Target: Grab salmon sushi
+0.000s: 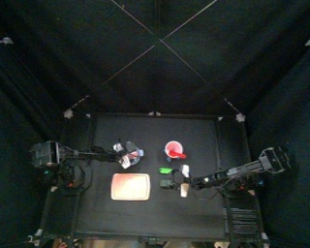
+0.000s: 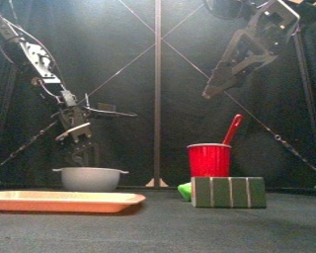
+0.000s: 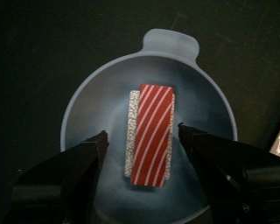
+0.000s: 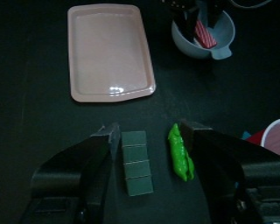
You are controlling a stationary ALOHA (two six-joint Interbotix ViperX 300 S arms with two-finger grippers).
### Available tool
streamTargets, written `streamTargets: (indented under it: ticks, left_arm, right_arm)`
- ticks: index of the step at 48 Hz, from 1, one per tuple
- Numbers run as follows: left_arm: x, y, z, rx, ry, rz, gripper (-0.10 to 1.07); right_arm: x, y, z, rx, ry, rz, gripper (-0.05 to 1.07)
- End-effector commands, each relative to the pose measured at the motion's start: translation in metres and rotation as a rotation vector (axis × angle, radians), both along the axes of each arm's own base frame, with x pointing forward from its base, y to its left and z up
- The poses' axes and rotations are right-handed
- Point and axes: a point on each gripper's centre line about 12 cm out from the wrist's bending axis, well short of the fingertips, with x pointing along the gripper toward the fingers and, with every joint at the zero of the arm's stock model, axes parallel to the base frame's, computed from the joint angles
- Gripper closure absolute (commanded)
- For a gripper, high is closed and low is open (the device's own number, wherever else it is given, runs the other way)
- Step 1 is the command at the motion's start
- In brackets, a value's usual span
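The salmon sushi, a red-and-white striped slab on rice, lies in a blue-grey bowl. My left gripper reaches open down into the bowl, one jaw on each side of the sushi, not touching it. From the front the bowl stands at the left with the left gripper reaching into it. The right wrist view also shows the sushi in the bowl. My right gripper is open and holds nothing, high above a green sponge.
A pink tray lies at the table's front left. A red cup with a red stick in it stands right of the bowl. In front of the cup are the green sponge and a small green piece.
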Motion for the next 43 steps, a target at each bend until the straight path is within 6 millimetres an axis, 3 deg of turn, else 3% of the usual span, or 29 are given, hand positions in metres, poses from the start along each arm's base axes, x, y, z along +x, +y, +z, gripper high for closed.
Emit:
streamTargets:
  ticks: [1,27,43]
  left_arm:
    - [0.007,0.004,0.006,-0.002,-0.04,0.001,0.0]
    - [0.009,0.007,-0.005,-0.029,-0.037,0.007,0.03]
    - [0.017,0.009,0.005,-0.017,-0.069,0.003,0.3]
  right_arm:
    - [0.0,0.0,0.007,0.004,-0.021,0.004,0.12]
    - [0.001,0.0,0.005,0.003,-0.016,0.002,0.12]
    - [0.001,0.0,0.005,0.002,-0.015,0.004,0.12]
